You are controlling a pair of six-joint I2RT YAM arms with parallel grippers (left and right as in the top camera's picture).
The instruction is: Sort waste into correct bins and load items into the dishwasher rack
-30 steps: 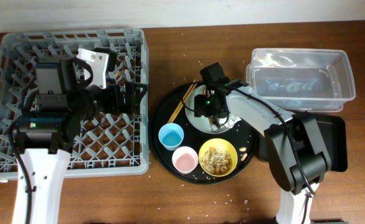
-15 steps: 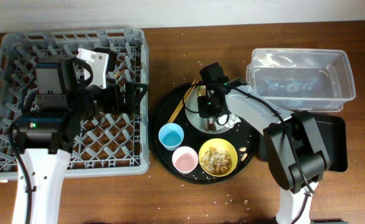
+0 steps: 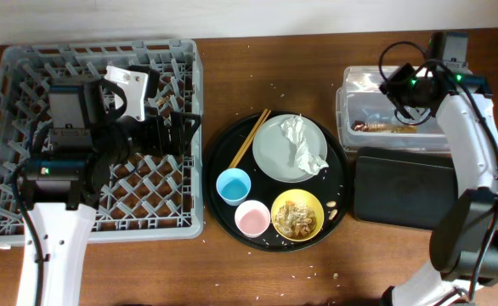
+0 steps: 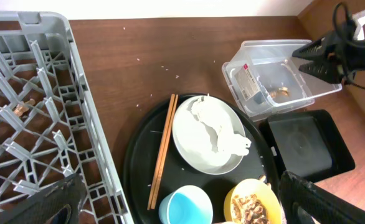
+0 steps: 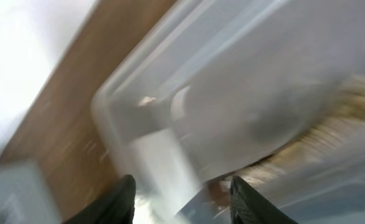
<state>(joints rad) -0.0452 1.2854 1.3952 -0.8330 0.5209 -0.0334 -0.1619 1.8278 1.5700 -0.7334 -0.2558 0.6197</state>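
My right gripper (image 3: 399, 90) hangs open and empty over the clear tub (image 3: 466, 93); a brownish wrapper (image 3: 387, 127) lies inside it. The right wrist view is blurred and shows open jaws (image 5: 184, 202) over the tub (image 5: 232, 81) and wrapper (image 5: 332, 118). The crumpled white napkin (image 3: 304, 144) lies on the grey-green plate (image 3: 274, 157). Chopsticks (image 3: 251, 138), blue cup (image 3: 233, 185), pink cup (image 3: 252, 218) and yellow bowl (image 3: 297, 214) with food scraps sit on the round black tray (image 3: 219, 149). My left gripper (image 3: 174, 133) is open over the grey rack (image 3: 28, 76).
The shallow black tray (image 3: 406, 189) lies just in front of the tub. Crumbs (image 3: 333, 207) lie on the round tray's right side and on the table. The left wrist view shows the rack (image 4: 33, 112), chopsticks (image 4: 162, 158), plate (image 4: 201, 155) and tub (image 4: 257, 59).
My right arm has swung from the plate to above the clear tub. The brownish wrapper now lies in the tub and the napkin stays on the plate. The left arm has not moved.
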